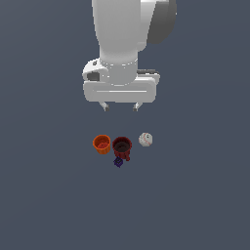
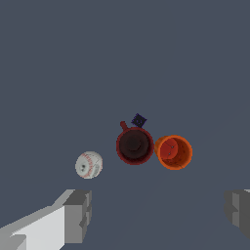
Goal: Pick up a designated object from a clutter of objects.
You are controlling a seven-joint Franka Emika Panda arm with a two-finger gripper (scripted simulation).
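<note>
A tiny dark purple cube [image 1: 118,161] lies tilted, just beside the dark red mug's [image 1: 122,147] handle.

1. Flat, even light is filling both views, with no clear source showing.
2. No cast shadows are falling on the dull grey floor [image 1: 49,195].
3. The white arm [image 1: 119,34] is shading softly toward its sides, without glare.
4. Edges are rendering sharp, though small details are looking blocky.

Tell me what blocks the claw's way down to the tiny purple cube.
Nothing lies over the purple cube, but the dark red mug sits right against it, crowding one side. The open claw hangs high above the clutter.
</note>
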